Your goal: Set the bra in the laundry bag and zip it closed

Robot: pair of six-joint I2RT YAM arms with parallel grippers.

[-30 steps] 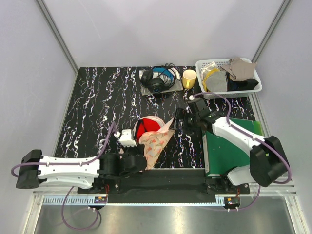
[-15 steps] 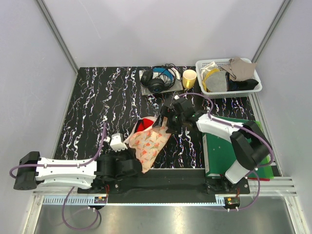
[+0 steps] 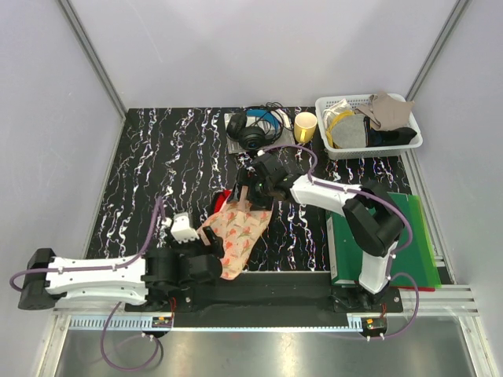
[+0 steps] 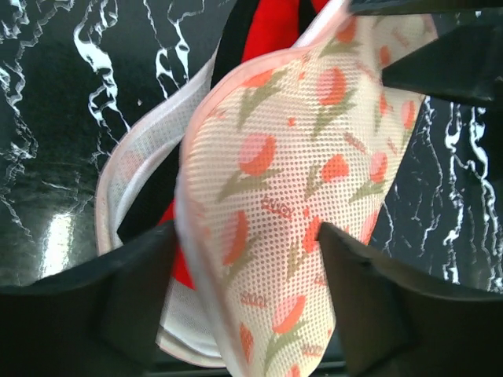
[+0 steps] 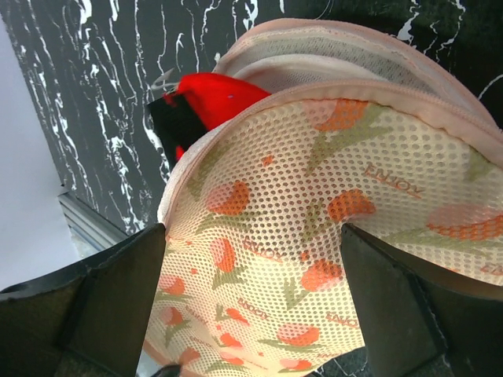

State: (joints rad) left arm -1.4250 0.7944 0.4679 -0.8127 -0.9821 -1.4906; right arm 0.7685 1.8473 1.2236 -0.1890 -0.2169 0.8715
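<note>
With the bra [image 5: 206, 93] tucked inside the bag [image 3: 240, 229], both grippers, left [image 3: 206, 245] and right [image 3: 253, 188], spread wide around its flap, closing is underway; next, finding the zipper pull.

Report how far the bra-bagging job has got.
Done: the red bra sits between the laundry bag's mesh halves, one edge still poking out. In hand: both tools, left and right, are at the flap. Left: tuck the bra fully in and zip the open edge.
</note>
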